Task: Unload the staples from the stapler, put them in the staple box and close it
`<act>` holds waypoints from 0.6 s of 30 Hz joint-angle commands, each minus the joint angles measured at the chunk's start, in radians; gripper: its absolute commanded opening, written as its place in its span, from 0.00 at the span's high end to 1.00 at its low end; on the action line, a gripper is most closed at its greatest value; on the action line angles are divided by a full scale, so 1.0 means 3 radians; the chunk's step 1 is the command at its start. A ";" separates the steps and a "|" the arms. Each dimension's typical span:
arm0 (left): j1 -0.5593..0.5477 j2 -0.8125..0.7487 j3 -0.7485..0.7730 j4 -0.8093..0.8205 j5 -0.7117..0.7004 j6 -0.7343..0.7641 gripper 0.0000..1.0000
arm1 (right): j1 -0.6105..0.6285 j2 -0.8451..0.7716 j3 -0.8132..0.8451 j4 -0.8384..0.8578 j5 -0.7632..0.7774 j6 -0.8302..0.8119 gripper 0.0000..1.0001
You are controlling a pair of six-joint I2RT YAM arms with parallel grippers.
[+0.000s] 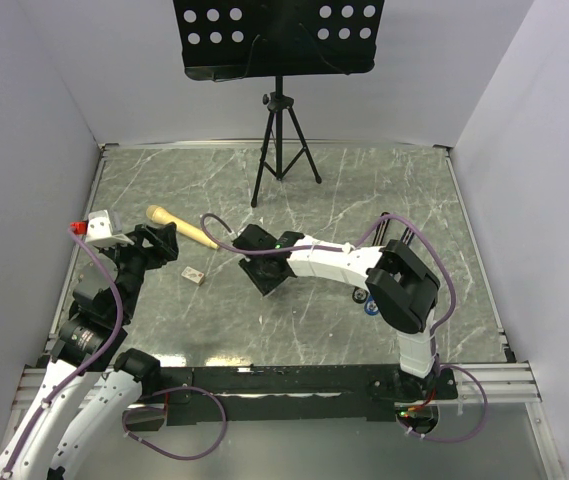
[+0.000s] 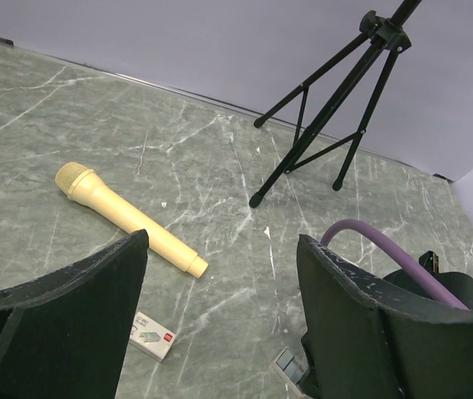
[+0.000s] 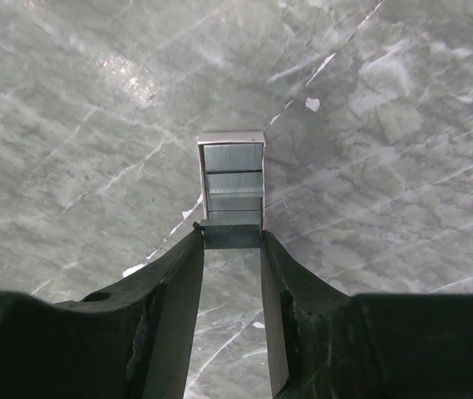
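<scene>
Stapler (image 3: 232,191) sits at the centre of the right wrist view, a small grey metal block on the marble table (image 3: 86,125). Its long axis runs straight up the frame, away from the claw. The near end is tucked between the tips of the right gripper (image 3: 231,243), whose two fingers (image 3: 182,274) press against either side of it, so the claw looks clamped on that end while the rest juts out past the tips. In the top view the stapler itself is hidden beneath that gripper (image 1: 264,266), near the middle of the frame.

The right arm is clearly the nearer one. It rises from its base at lower right, folds at the elbow, and stretches its forearm leftward across the table to the centre, wrist tipped down toward the surface.

The left gripper (image 2: 221,245) is well apart from the stapler, its fingers spread wide with nothing between them. That arm stands along the left edge of the top view, facing a beige microphone (image 2: 128,218), with a small white box (image 2: 151,335) lower in its frame and a black tripod (image 2: 327,108) at upper right.
</scene>
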 commanded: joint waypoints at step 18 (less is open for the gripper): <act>-0.0004 -0.0018 -0.0015 0.0093 -0.0033 0.0054 0.23 | -0.0015 0.0012 0.0137 -0.0010 0.0046 -0.0009 0.58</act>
